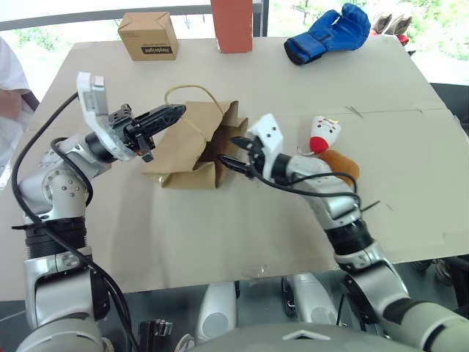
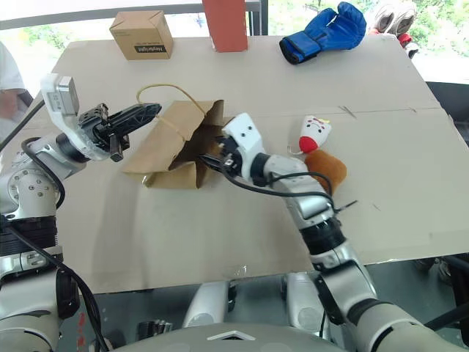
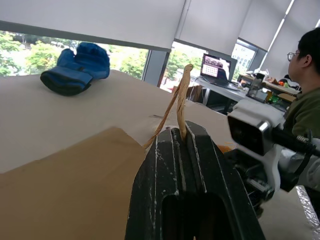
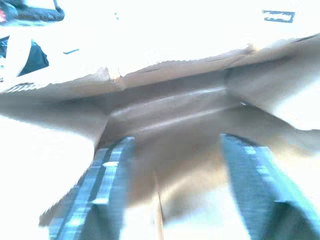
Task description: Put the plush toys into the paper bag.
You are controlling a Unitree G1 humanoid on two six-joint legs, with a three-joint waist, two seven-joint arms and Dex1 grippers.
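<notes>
The left gripper (image 3: 182,137) pinches a twisted cord handle (image 3: 181,97) of the brown kraft paper bag (image 1: 192,147); the right wrist view shows the right gripper (image 4: 175,150) spread open at the bag's mouth.

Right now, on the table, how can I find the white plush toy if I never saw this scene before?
Start from the brown paper bag lying in the middle of the table and look past the right gripper toward the table's right side. There the white plush toy stands, a cone with a red base. It touches a fuzzy orange-brown toy, which is rounded.
</notes>
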